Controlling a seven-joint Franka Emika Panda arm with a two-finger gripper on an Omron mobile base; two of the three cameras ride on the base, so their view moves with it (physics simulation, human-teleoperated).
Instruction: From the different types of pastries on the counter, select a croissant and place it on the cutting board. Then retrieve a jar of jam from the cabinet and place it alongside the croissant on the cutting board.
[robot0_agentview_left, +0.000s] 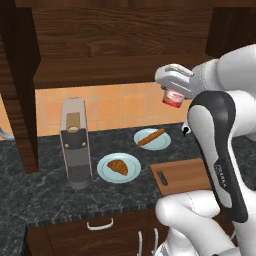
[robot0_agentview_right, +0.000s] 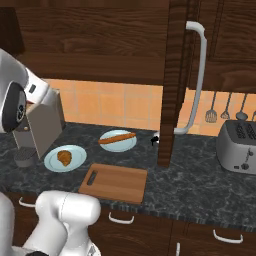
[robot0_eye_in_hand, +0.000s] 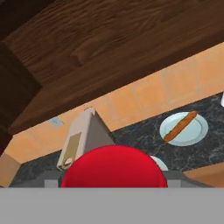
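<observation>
Aloft, hand (robot0_agentview_left: 172, 95) grips jar of jam (robot0_agentview_left: 173, 98); right view adds toaster (robot0_agentview_right: 238, 145).

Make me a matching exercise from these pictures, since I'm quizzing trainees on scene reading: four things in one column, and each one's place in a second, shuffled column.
Things:
1. croissant
2. bread stick
3. jar of jam
4. cutting board

Places:
A. held in the pincer, up in the air above the counter
B. on the round pale-blue plate farther back, near the tiled wall
C. flat on the counter's front edge, nothing on it
D. on the nearer pale-blue plate, beside the coffee machine

Pairs: 1-D, 2-B, 3-A, 4-C
</observation>
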